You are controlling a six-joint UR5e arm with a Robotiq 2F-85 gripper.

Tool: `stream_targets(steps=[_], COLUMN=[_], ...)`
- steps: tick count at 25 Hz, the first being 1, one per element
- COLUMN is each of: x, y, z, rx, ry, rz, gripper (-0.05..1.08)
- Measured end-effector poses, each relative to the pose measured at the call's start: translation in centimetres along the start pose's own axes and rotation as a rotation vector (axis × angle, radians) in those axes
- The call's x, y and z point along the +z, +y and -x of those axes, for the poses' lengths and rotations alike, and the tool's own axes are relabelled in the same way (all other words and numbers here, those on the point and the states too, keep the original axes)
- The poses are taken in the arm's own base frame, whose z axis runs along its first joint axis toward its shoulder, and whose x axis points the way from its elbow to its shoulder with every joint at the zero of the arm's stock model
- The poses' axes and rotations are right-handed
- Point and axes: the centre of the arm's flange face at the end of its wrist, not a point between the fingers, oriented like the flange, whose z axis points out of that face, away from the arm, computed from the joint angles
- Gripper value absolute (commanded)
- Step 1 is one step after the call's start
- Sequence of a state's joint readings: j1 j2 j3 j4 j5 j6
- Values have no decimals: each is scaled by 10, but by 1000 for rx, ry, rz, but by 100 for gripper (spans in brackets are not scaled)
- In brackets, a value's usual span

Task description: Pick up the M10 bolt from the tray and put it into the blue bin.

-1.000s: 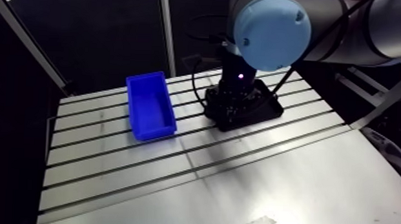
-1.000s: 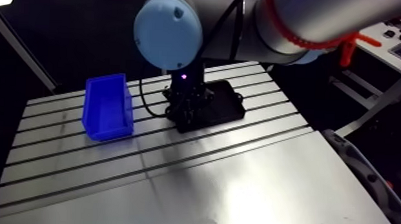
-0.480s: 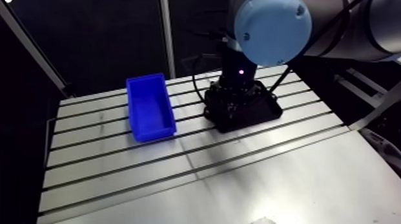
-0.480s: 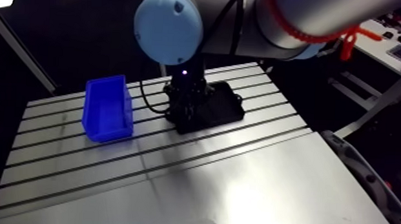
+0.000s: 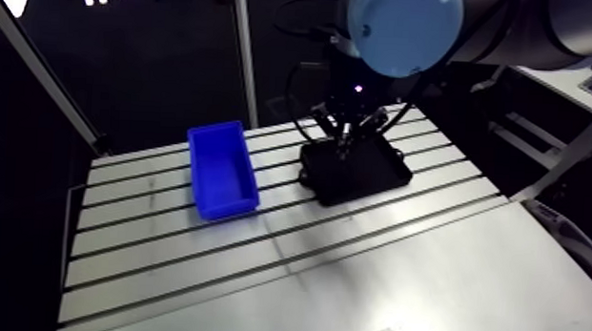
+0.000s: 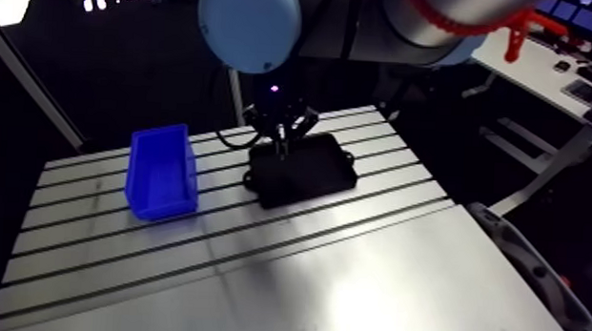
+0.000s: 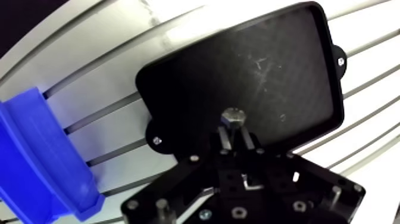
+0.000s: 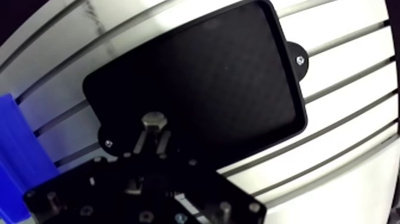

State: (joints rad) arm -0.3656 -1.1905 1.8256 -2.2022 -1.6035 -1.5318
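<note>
Wrist view: grey steel hex-head M10 bolt (image 7: 233, 117) pinched head-out between nearly closed fingers of black two-finger hand (image 7: 234, 136), hanging clear of black rectangular plastic tray (image 7: 286, 59) beneath. Arm view: hand, earlier down in tray, now raised above it; pick looks done. Blue open-top plastic bin (image 5: 233, 205) at 9 o'clock of tray on slotted aluminium surface (image 5: 353, 265); carry to bin remains.

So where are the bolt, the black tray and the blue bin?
bolt (image 7: 233, 117), wrist view, its hex head.
black tray (image 7: 268, 65), wrist view, its bare floor.
blue bin (image 5: 231, 206), arm view, its near wall.
</note>
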Motion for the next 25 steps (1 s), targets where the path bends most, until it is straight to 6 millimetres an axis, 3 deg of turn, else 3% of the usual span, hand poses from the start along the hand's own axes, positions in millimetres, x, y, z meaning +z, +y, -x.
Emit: stream_targets(steps=[12, 25], x=[-79, -150], y=[-8, -84], z=[-3, 15], rx=[-266, -810], ry=[74, 27], rz=[41, 20], gripper=[103, 102])
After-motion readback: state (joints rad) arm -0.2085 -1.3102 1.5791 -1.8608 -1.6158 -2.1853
